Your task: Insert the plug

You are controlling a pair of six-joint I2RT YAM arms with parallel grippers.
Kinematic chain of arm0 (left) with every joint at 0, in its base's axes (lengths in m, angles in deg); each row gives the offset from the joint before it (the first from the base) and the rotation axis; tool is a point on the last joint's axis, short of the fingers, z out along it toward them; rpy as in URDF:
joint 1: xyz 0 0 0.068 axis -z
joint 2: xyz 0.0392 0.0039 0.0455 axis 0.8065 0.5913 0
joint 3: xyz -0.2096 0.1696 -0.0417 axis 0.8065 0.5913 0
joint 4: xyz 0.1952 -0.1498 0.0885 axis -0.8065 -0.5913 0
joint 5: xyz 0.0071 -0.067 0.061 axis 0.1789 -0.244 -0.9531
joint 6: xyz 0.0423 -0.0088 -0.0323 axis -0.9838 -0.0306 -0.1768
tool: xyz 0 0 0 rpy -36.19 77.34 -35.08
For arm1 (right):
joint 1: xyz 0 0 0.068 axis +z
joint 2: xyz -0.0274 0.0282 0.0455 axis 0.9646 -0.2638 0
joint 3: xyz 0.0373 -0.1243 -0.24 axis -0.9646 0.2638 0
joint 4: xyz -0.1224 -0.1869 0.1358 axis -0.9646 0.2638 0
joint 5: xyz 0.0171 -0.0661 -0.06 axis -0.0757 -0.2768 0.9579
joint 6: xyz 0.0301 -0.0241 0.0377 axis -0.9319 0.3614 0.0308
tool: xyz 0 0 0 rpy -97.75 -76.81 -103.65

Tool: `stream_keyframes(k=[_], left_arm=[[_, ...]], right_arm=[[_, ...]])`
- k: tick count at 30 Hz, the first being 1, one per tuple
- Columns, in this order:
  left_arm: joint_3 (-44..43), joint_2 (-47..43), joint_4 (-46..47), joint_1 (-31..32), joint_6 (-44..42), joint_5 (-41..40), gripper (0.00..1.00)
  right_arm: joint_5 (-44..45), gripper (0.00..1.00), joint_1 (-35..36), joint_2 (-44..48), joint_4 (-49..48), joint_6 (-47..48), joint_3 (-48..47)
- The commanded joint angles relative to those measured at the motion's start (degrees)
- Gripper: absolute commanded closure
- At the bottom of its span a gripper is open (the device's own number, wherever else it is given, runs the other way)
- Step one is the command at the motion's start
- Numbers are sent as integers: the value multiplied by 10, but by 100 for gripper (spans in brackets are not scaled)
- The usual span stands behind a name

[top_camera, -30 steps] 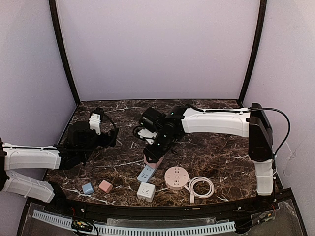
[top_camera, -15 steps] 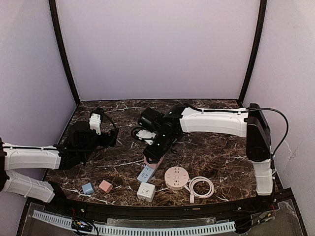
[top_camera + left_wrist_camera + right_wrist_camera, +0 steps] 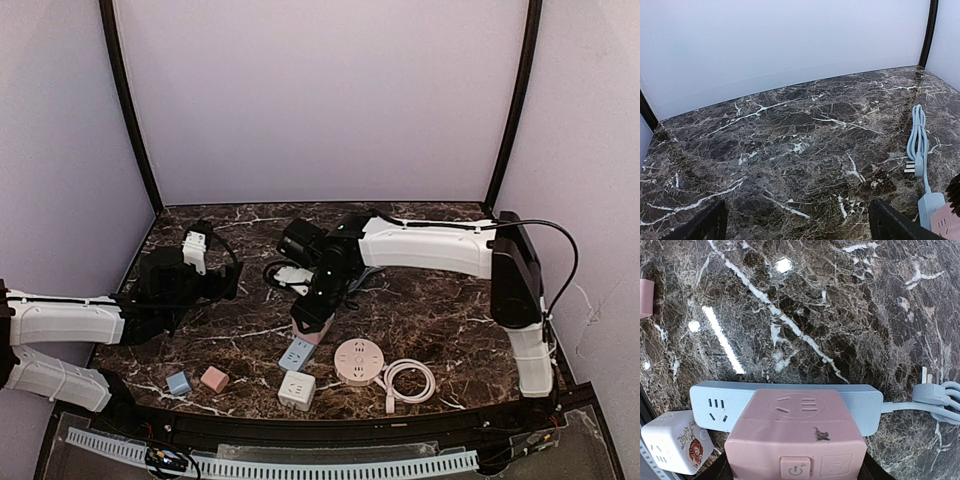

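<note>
My right gripper [image 3: 313, 318] is shut on a pink cube plug [image 3: 797, 432], its dark fingers pressing the cube's two sides. The cube has a socket face and a power button toward the camera. It sits directly over the middle of a light blue power strip [image 3: 710, 402] lying on the marble; its prongs are hidden, and I cannot tell whether it touches the strip. From above, the pink cube plug [image 3: 312, 331] covers the far end of the blue strip [image 3: 297, 354]. My left gripper [image 3: 222, 280] is open and empty over bare marble at the left, well apart.
A white cube socket [image 3: 297, 390] stands by the strip's near end, a round pink socket [image 3: 359, 360] with a coiled white cable [image 3: 408, 380] to its right. Small blue [image 3: 179, 383] and pink [image 3: 214, 378] cubes lie front left. The strip's blue cord [image 3: 917, 135] is bundled behind it.
The right arm has shifted slightly to the left while the pink cube stays over the strip. The left arm has hardly moved.
</note>
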Motion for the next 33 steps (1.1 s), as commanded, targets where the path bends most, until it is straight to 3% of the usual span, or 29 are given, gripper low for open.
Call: stream_keyframes(k=[1,17,33], left_arm=[[7,2,9,-2,-7,2,1],[8,2,8,-3,-7,1,1],[8,3,9,-3,-6,1,1]], right_arm=[[12,100,-13,-46,37,7,-3],[30,100,-21,-87,37,-12,-8],[18,100,-22,-116,-24,-16,62]])
